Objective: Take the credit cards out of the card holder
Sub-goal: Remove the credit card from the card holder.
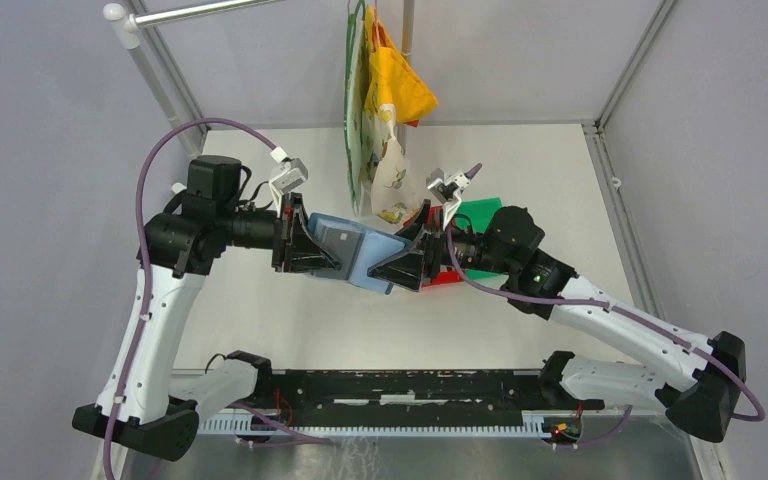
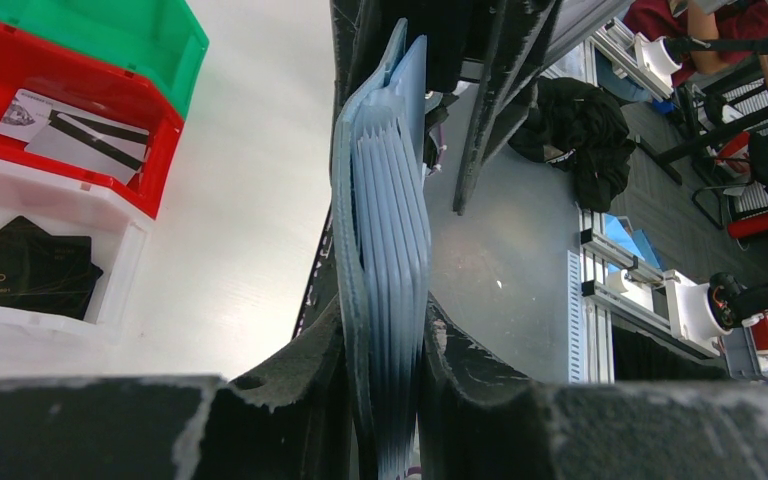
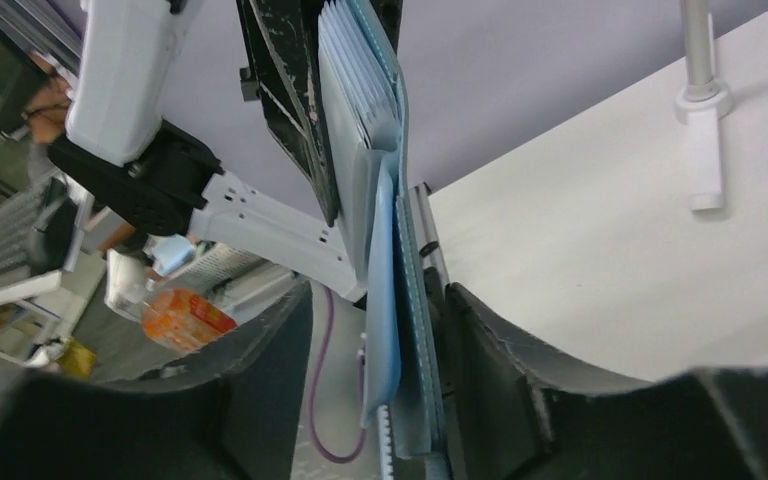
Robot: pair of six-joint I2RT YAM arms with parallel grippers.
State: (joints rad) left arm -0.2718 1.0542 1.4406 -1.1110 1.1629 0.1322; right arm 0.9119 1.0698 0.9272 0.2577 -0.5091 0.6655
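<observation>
1. Table (image 1: 290,320): white top, grey walls on 3 sides.
2. L arm (image 1: 160,300), R arm (image 1: 610,320): white and black, bases at near edge. Both reach in toward ctr and their wrists meet above the table.
3. Hanging bags (image 1: 385,110): yellow and patterned, on a rail at far ctr, hanging down just behind the wrists.
4. Bins, right of ctr, side by side in a row. Green bin (image 2: 110,25) is rightmost. Red bin (image 2: 165,150) sits in the middle. White bin (image 2: 130,250) is leftmost. In top view the R wrist mostly hides them.
5. Card holder (image 1: 358,255): teal-blue, lighter blue inside. Held off the table at ctr, btwn the 2 grippers, stacked pocket edges showing. There is a grey rectangle (image 1: 339,238) on its upper face; can't tell if it is a card or a pocket window.
6. L gripper (image 2: 385,340): clamped on the holder's left end, both fingers pressed to it.
7. R gripper (image 3: 378,300): jaws part-wide, straddling the holder's right end. One finger is at the holder and a gap shows at the other, so not gripping.
8. Credit cards: pale grey-white ones (image 2: 70,135) w/ dark stripes lie in the red bin. Black one marked VIP (image 2: 25,272) lies in the white bin.
</observation>
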